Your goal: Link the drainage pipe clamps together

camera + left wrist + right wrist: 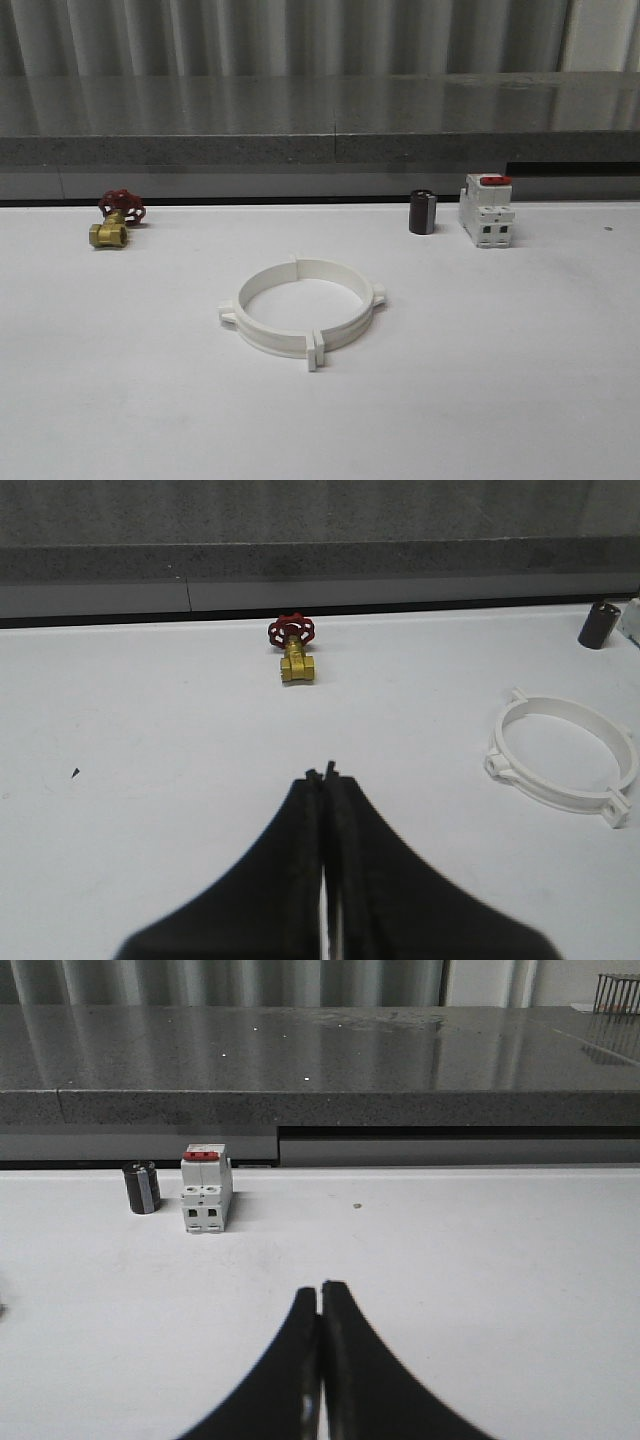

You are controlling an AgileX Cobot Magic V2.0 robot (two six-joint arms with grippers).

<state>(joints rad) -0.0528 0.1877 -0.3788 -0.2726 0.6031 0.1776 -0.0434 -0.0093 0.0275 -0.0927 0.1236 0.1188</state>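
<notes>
Both the left gripper [324, 772] and the right gripper [320, 1288] have fingers pressed together, holding nothing. The drainage pipe clamps [303, 305] lie flat mid-table as a joined ring, seam tabs pointing near and far. Farther back stand the valve [116, 218], the dark cylinder [422, 212] and the breaker [486, 210].

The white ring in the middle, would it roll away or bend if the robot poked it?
Probably not roll: the ring lies flat on the table, and its tabs stick out sideways. It looks like thin, hollow plastic, so it's likely light and would slide easily. It seems made of two halves, so a hard poke might flex it or shift them apart.
</notes>
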